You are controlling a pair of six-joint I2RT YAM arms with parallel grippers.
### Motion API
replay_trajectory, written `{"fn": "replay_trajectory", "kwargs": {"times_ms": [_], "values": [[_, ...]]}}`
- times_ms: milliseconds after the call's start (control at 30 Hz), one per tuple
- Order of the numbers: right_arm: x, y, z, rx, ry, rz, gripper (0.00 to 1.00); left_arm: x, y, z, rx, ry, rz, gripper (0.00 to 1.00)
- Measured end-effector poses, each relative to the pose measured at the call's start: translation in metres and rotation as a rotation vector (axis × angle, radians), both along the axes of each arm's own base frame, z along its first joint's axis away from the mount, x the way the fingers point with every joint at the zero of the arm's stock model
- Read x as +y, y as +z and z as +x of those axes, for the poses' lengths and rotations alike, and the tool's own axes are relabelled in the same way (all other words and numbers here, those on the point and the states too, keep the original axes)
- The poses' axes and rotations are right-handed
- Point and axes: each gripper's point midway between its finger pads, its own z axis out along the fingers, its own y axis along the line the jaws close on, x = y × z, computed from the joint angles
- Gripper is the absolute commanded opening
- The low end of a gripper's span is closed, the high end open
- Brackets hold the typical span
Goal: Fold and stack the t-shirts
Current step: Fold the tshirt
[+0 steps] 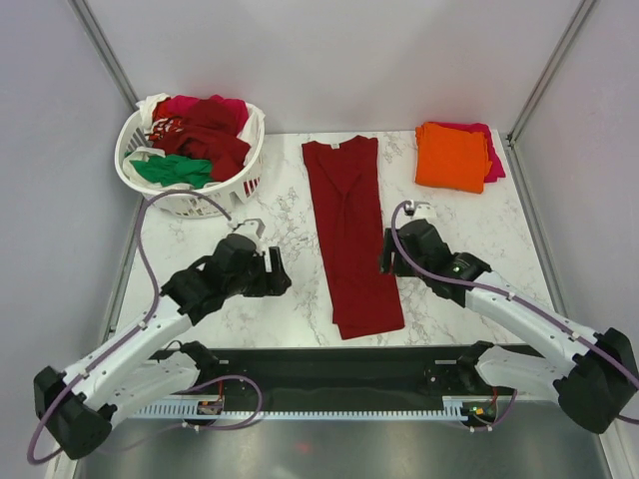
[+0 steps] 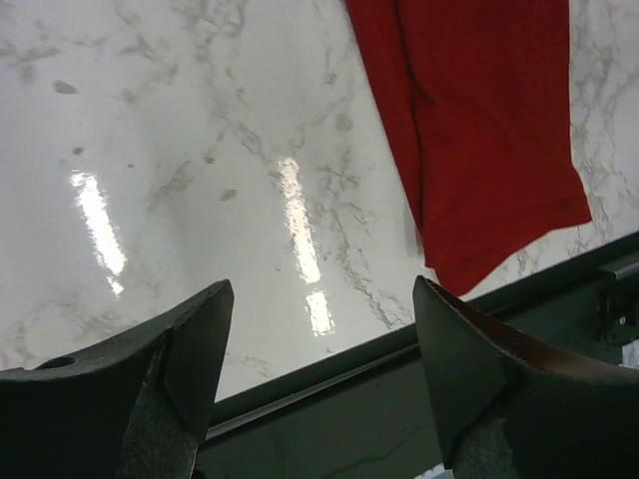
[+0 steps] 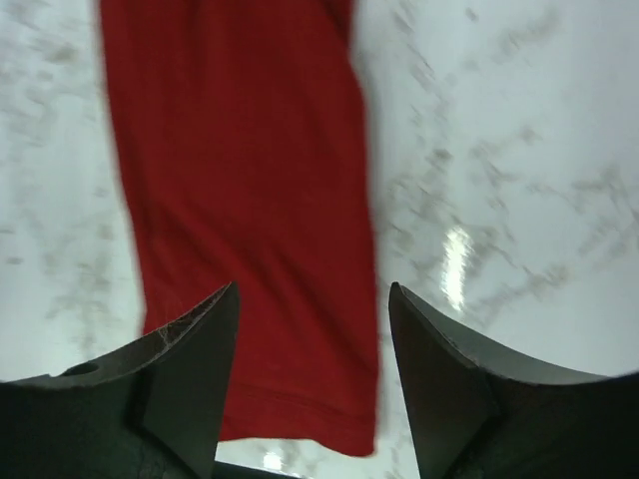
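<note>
So the dark red t-shirt point(image 1: 349, 235) lies flat on the bench point(image 1: 250, 309) as a long narrow strip. I'd say the side folds are done and the crosswise fold is up. Left tool point(image 1: 279, 272) sits left of it, right tool point(image 1: 387, 257) at its right edge, both with jaws apart and empty. Next: pinch the near hem, carry it toward the collar. Orange t-shirt point(image 1: 451, 157) on magenta t-shirt point(image 1: 493, 162) sits beyond it to the right, basket point(image 1: 190, 203) beyond-left. Glossy white marble, plain grey walls point(image 1: 329, 60).

Left arm point(image 1: 130, 364), right arm point(image 1: 529, 324): white shell links, black joint housings, purple cable looping along each (slack arc near wrist). Bulky black joint blocks beyond either end of mounting rail point(image 1: 339, 369). Left gripper point(image 2: 321, 284), right gripper point(image 3: 313, 287): matte black wedge fingers point(image 2: 190, 349), flat inner faces, small round hole in one finger.
</note>
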Motion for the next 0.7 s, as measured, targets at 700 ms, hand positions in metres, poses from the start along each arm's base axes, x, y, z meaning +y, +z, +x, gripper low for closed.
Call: {"fn": "replay_trajectory", "kwargs": {"times_ms": [700], "values": [[-0.031, -0.116, -0.088, 0.370, -0.001, 0.074, 0.59, -0.129, -0.077, -0.043, 0.176, -0.173, 0.078, 0.80]]}}
